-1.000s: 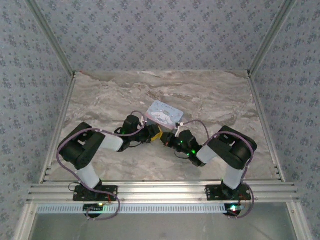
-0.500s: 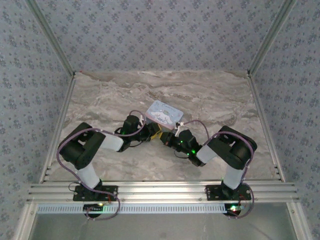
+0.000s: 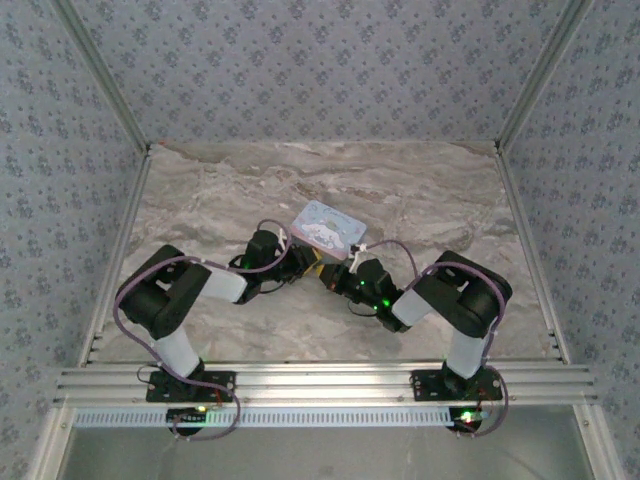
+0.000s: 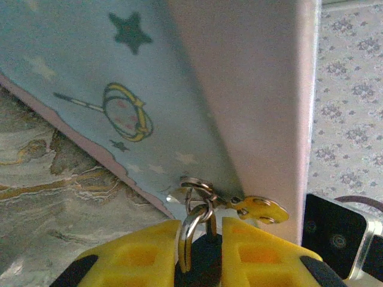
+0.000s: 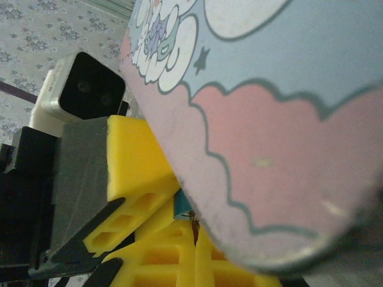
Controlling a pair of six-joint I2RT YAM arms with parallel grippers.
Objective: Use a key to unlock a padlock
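Observation:
My left gripper [image 4: 200,232] is shut on the padlock [image 4: 207,258], a small dark body whose silver shackle [image 4: 187,230] sticks up between the yellow fingers. The shackle hangs through the rings of the tin's metal clasp, with its gold plate fixed to the tin. My right gripper [image 5: 194,234] is shut on a thin dark sliver, seemingly a key, right at the padlock's teal part [image 5: 182,206]. From above, the left gripper [image 3: 305,264] and right gripper [image 3: 334,277] meet tip to tip beside the tin.
The pale blue tin [image 3: 325,228] with a white cartoon figure lies just behind the grippers, looming close over both wrist cameras [image 4: 179,89] [image 5: 281,119]. The left gripper's yellow fingers [image 5: 134,179] show in the right wrist view. Marble tabletop [image 3: 430,190] stretches out around them.
Both grippers have edged slightly toward the tin, so less yellow shows between them from above. The tin has shifted a little to the left.

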